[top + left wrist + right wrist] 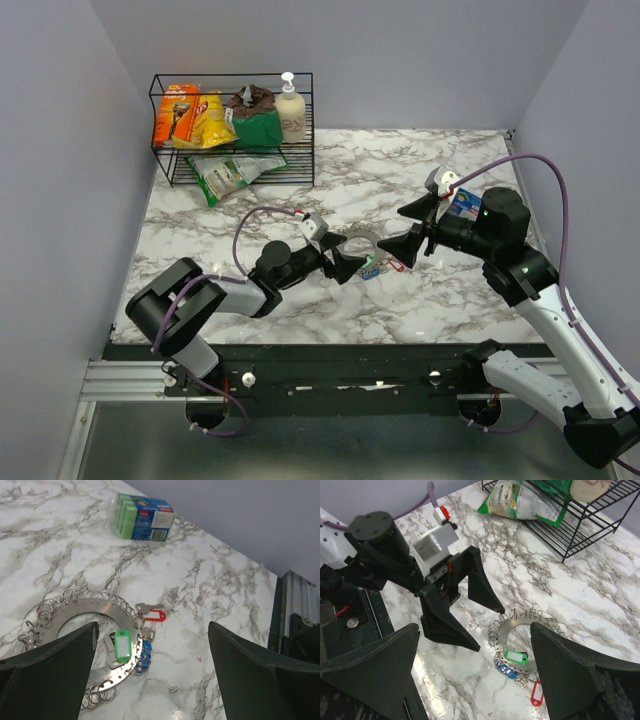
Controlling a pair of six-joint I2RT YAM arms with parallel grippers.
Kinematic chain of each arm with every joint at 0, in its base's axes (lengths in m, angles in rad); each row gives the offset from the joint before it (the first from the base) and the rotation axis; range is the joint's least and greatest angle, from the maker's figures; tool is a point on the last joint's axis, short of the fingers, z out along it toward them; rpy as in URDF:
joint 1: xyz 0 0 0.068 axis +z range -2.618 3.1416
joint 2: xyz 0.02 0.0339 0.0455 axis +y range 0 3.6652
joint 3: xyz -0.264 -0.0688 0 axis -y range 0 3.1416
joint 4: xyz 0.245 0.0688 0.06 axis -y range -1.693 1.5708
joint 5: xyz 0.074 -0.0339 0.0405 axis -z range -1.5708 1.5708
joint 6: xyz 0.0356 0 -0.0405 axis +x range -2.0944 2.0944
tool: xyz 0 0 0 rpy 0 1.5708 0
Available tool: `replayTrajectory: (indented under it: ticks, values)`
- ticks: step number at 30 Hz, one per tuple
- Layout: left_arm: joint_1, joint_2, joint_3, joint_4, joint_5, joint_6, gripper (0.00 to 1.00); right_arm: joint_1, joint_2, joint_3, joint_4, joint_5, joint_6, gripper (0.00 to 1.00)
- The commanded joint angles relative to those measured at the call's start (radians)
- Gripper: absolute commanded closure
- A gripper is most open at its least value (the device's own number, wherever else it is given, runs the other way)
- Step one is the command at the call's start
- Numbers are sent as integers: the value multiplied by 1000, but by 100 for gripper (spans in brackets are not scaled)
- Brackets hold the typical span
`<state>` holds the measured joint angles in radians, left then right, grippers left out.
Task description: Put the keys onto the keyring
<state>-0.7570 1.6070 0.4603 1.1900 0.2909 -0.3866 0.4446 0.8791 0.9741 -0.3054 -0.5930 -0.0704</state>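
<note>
Fingers of the left gripper (pixel 350 265) are spread wide with nothing between them, and the right gripper (pixel 395 230) is just as wide and empty. They face each other at mid-frame in the overhead view.

Between them on the marble table (pixel 225 595) lies the keyring (pixel 107 611), lower left in the left wrist view. It is a flat metal band fringed with small wire loops. A green key tag (pixel 122 644) rests on its rim, a blue one (pixel 145 655) is tucked at its edge, and a red one (pixel 154 615) lies just beside it. Whether any of them is already hooked on I cannot tell.

The tags look light, stiff and thin, and would likely skid on the smooth stone. I would pinch one across its long edges. The band seems rigid and heavier, so a bare stretch of rim is the best place to hold it.
</note>
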Motion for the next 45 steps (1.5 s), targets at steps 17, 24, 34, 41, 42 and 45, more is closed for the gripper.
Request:
replayTrajectory:
  ticks: [17,24,34,41,42,45]
  values:
    - [-4,-453,486,-897,-450,232,1,-4,15,11,43,-19,21,0]
    - [-4,-498,664,-1060,-671,314,1,-4,34,18,52,-27,27,0]
    - [-4,-565,640,-1064,-705,465,1,-4,64,35,58,-33,34,0]
    - [-4,-541,584,-1047,-906,410,1,-4,95,43,68,-33,40,0]
    - [-4,-538,584,-1056,-915,390,1,-4,96,41,68,-30,41,0]
    - [-2,-521,581,-1078,-903,342,1,-4,110,31,77,-21,46,0]
